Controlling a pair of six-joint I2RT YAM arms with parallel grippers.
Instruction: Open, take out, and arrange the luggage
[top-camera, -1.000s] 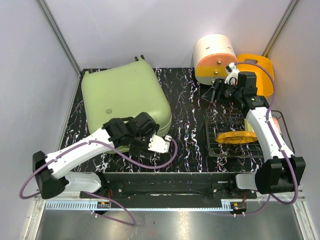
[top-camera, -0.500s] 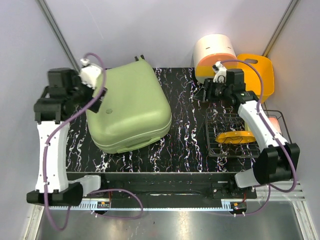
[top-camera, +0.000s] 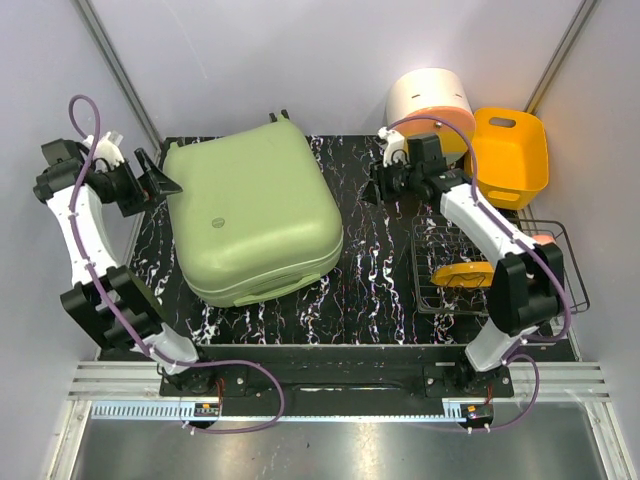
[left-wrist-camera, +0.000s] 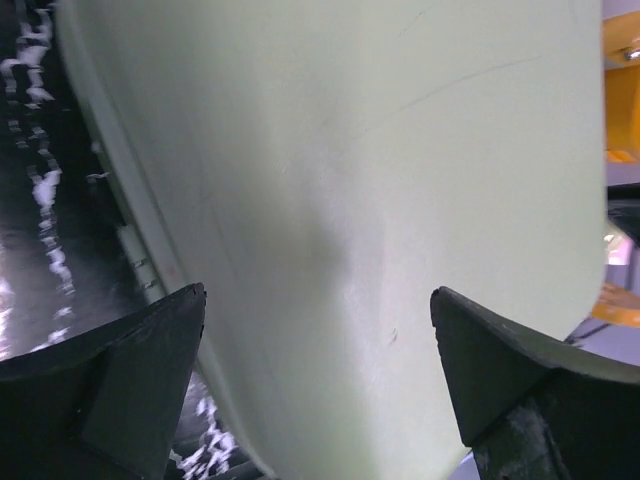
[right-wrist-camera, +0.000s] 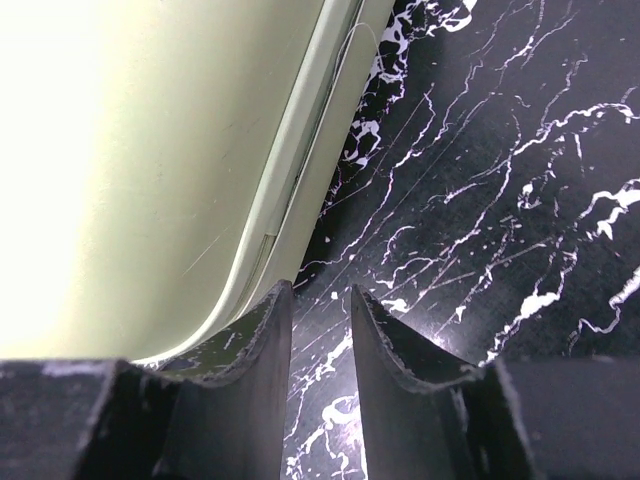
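Operator: Luggage (top-camera: 255, 215) is lying flat and closed on the left half of the table (top-camera: 380, 270), lid up. Where are the arms standing?

Observer: The left gripper (left-wrist-camera: 318, 300) is hovering at the case's back left corner, jaws spread as wide as they go and holding nothing. The pale shell is filling the space ahead of them, and whether they are touching it is not showing. The right gripper (right-wrist-camera: 320, 292) is hanging over bare marble just off the case's right edge. Its jaws are drawn close with a slim gap, also gripping nothing.

Operator: So the opening step is only beginning?

Observer: It is looking that way. A plain seam (right-wrist-camera: 300, 150) is running along the rim beside the right fingers, but no puller is showing in any view, so finding how the case opens is coming first.

Operator: And doing it well?

Observer: Probably the left arm is bracing the shell against sliding, while the right is keeping low and following the seam, not prying at the lid
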